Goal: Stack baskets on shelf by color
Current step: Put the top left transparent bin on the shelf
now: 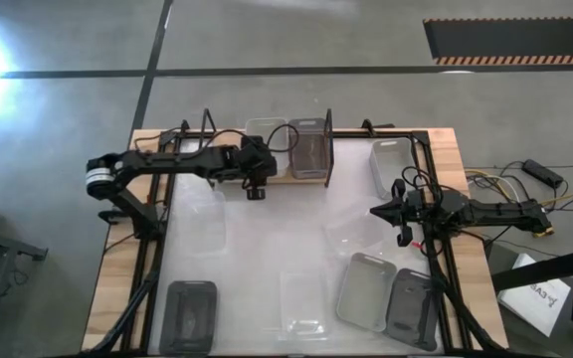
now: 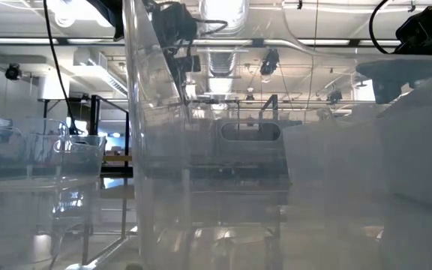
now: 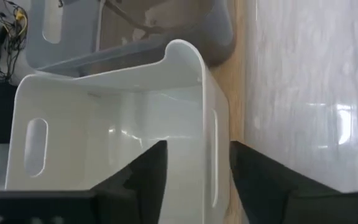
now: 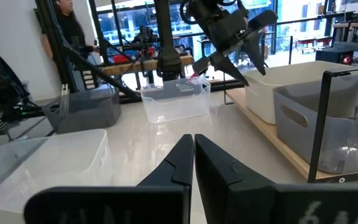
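The shelf [image 1: 229, 179] stands at the table's far edge and carries an opaque white basket [image 1: 265, 131] beside a grey basket [image 1: 308, 149]. My left gripper [image 1: 256, 191] is open at the shelf's near edge. In the left wrist view its fingers [image 3: 143, 177] stand on either side of the white basket's side wall [image 3: 211, 134]; no touch shows. In the right wrist view the left gripper [image 4: 252, 70] hovers by the white basket [image 4: 278, 87] and the grey basket [image 4: 316, 134]. My right gripper [image 1: 381, 211] [image 4: 193, 155] is shut above the table's right half and holds nothing.
More baskets lie on the table: translucent ones [image 1: 202, 214] [image 1: 303, 298] [image 1: 351, 234], dark grey ones [image 1: 189, 313] [image 1: 413, 308], a light grey one [image 1: 366, 288] and a white one [image 1: 391, 164]. Black frame rails [image 1: 152, 268] run along both sides. A person [image 4: 67, 28] stands beyond the table.
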You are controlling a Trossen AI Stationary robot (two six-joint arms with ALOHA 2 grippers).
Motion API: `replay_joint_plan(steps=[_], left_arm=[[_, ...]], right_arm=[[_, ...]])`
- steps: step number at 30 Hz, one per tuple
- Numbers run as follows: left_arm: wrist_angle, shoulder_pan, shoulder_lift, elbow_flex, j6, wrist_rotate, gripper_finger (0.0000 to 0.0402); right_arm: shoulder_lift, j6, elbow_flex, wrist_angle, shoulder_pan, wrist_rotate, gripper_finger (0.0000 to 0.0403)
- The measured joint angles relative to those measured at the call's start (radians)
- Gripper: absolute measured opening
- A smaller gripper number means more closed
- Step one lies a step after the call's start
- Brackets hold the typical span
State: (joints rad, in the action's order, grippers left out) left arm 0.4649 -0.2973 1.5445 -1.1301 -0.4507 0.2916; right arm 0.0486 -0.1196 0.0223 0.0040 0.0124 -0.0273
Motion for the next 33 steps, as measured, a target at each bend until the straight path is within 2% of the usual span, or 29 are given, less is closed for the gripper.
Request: replay_joint_plan(steps=[5,10,14,18,23,26,30,33], left_arm=[[0.027,0.040,-0.064,-0.018,0.068,0.001,0.0194],[0.122,0.144,-0.151,-0.054,0.183,0.004,0.0196],[0.166,0.308,-0.196,-0.055,0.210,0.062,0.0190],[0.200,0.522,-0.205,-0.055,0.333,0.161,0.0182],[0.276,0.775,-0.184,-0.059,0.576,0.218,0.0176],[0.332,0.880,-0.167,-0.059,0.759,0.226,0.0175],[0.503,0.965,-0.143,-0.058,1.015,0.224,0.0175],[0.647,0.980,-0.134,-0.051,1.217,0.195,0.0175]], right_arm=[[0.000,0.000,0.000,0.000,0.000,0.000,0.0009],[-0.001,0.000,0.000,0.000,0.000,0.000,0.0009],[-0.001,0.000,0.000,0.000,0.000,0.000,0.0009],[-0.001,0.000,0.000,0.000,0.000,0.000,0.0009],[-0.001,0.000,0.000,0.000,0.000,0.000,0.0009],[-0.001,0.000,0.000,0.000,0.000,0.000,0.0009],[-0.001,0.000,0.000,0.000,0.000,0.000,0.0009],[-0.001,0.000,0.000,0.000,0.000,0.000,0.0009]])
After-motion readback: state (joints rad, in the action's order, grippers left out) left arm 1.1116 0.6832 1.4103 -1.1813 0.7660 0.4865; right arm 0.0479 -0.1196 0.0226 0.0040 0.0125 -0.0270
